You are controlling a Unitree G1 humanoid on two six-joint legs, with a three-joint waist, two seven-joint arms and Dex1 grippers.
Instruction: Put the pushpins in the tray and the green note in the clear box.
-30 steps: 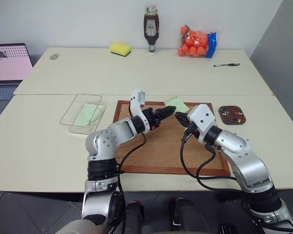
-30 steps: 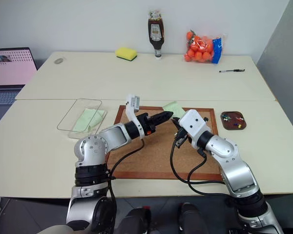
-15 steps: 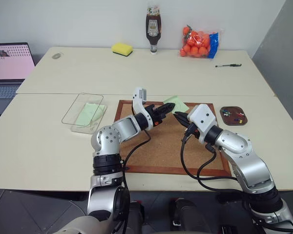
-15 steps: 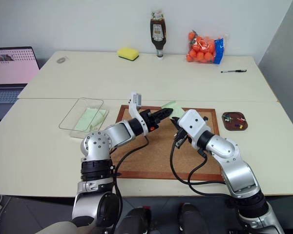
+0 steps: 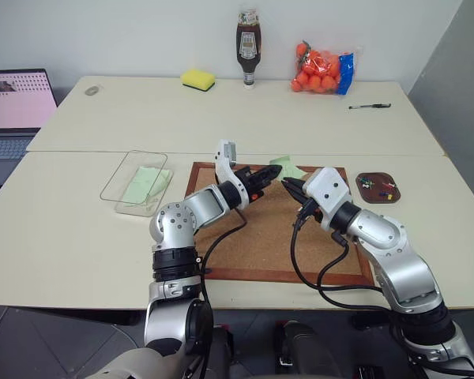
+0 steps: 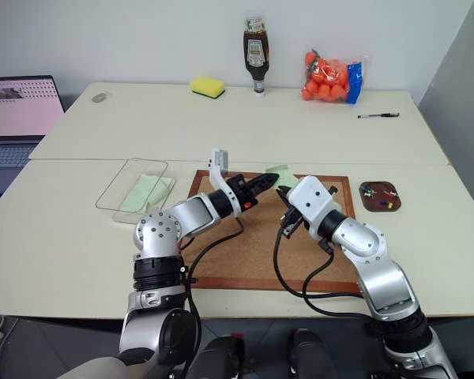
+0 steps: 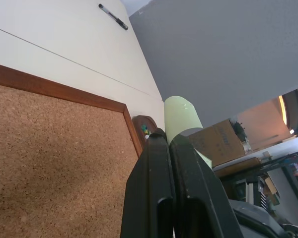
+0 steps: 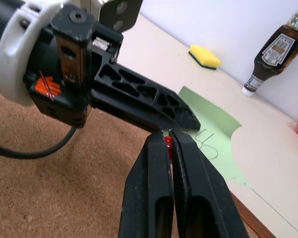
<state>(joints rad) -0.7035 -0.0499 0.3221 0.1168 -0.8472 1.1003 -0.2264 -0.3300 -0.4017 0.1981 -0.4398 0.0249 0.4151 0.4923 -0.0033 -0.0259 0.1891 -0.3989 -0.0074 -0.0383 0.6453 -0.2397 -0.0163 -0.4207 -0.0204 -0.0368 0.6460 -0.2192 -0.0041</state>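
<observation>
My left gripper (image 5: 273,172) is shut on the near edge of the green note (image 5: 288,165), which lies at the far rim of the corkboard (image 5: 253,237). In the left wrist view the note (image 7: 181,116) curls up from between the closed fingers. Close beside it, my right gripper (image 5: 289,187) is shut on a red pushpin (image 8: 168,142), whose head shows between the fingertips. The tray (image 5: 362,192), a small brown dish holding several pushpins (image 5: 383,185), sits right of the board. The clear box (image 5: 114,178) stands left of the board.
A longer pale green sheet (image 5: 144,183) lies inside the clear box. On the far table are a yellow sponge (image 5: 197,78), a sauce bottle (image 5: 247,46), a bag of oranges (image 5: 320,67) and a pen (image 5: 369,105). A laptop (image 5: 12,103) is at far left.
My left gripper has gone from open to shut, closing on the green note's edge. The right gripper has stayed in place, still shut on the pin.
</observation>
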